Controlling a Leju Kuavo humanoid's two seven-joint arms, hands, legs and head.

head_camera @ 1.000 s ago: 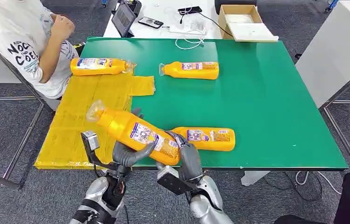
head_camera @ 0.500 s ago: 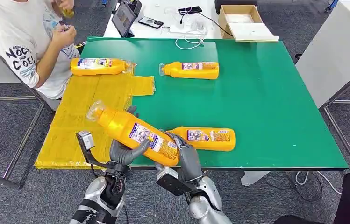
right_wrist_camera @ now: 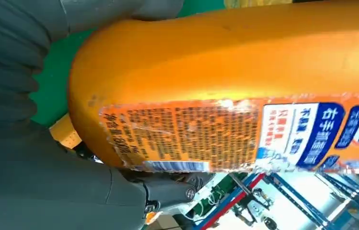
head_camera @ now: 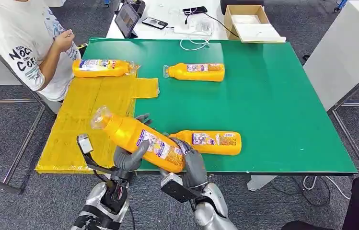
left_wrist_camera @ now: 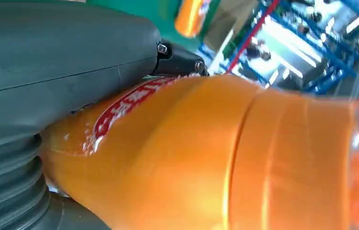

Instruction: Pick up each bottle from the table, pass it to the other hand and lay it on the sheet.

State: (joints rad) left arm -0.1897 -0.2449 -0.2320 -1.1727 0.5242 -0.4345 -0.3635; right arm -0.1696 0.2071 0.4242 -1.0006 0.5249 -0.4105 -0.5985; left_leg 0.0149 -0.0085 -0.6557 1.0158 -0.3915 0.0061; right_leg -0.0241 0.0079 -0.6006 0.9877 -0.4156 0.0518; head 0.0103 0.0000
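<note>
We see the held bottle (head_camera: pixel 139 139) lifted over the near edge of the green table (head_camera: pixel 273 105), tilted, its clear-wrapped cap end raised toward the yellow sheet (head_camera: pixel 79 124) and its base toward the right hand (head_camera: pixel 191 163). The left hand (head_camera: pixel 128 155) wraps the bottle's middle from below, thumb over the near side, fingertips showing beyond the far side. The right hand's fingers curl around the base end. Both hands grip it at once. In the left wrist view the bottle's shoulder (left_wrist_camera: pixel 206 158) sits right against the thumb and is blurred; its cap is cut off at the picture's edge. In the right wrist view the label (right_wrist_camera: pixel 225 134) faces the camera and the print is too fine for us to read; the fingers are plainly visible at the left and bottom.

A second bottle (head_camera: pixel 211 142) lies on its side on the table just beyond the right hand, its cap end hidden behind the hand. A third bottle (head_camera: pixel 195 72) lies on the green farther back. A fourth bottle (head_camera: pixel 100 68) lies at the sheet's far end.

A seated person (head_camera: pixel 28 43) in a white printed shirt is at the far left corner, partly cut off. Behind the table, a white desk (head_camera: pixel 167 14) carries a tablet (head_camera: pixel 127 18), a phone, cables and an open cardboard box (head_camera: pixel 249 21). The floor is grey carpet.
</note>
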